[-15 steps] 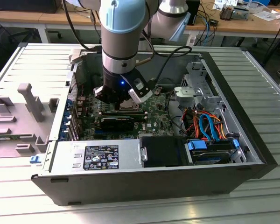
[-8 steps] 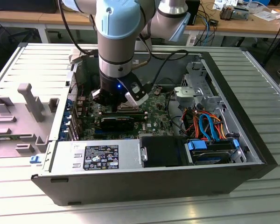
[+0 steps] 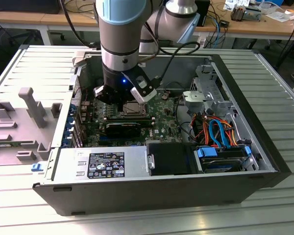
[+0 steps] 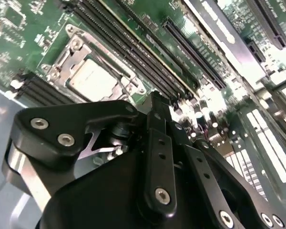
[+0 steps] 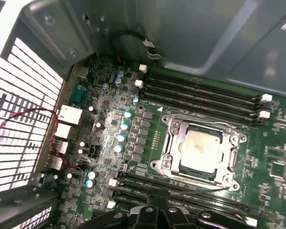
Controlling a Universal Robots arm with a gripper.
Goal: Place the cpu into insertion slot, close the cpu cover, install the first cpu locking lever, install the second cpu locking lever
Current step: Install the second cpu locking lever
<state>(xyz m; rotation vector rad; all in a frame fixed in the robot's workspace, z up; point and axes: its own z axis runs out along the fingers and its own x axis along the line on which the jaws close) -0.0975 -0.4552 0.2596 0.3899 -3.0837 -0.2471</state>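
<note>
We see the arm reaching down into an open computer case that lies on its side on a slatted metal table, with the gripper hanging just above the green motherboard. In both wrist views the cpu already sits flat in the insertion slot, its silver-grey top showing through the central window of the cpu cover, which lies closed down over the socket. In the first wrist view a thin locking lever runs along the socket's edge nearest the gripper's black fingertips. Those fingertips appear drawn close together with nothing between them, hovering beside the socket without touching it, so we read the gripper as clenched and holding nothing. Long black memory slots flank the socket on both sides. In the exterior view a power supply occupies the near-left of the case, and coloured cables bundle toward that view's right.
</note>
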